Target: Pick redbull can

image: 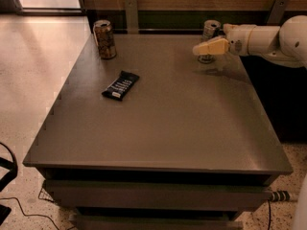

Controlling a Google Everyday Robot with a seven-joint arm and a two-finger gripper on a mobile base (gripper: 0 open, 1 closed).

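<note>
The redbull can (pixel 210 28), slim with a silver top, stands upright near the far right edge of the grey table (pixel 168 123). My gripper (pixel 207 47) reaches in from the right on a white arm (pixel 261 40). Its cream tip lies across the can's middle and hides much of the can's body. Only the can's top and base show. I cannot tell whether the gripper touches the can.
A wider brownish-orange can (pixel 104 39) stands at the far left of the table. A black wrapped bar (pixel 121 85) lies left of centre. A wooden wall with metal brackets runs behind the table. Cables lie on the floor at the front.
</note>
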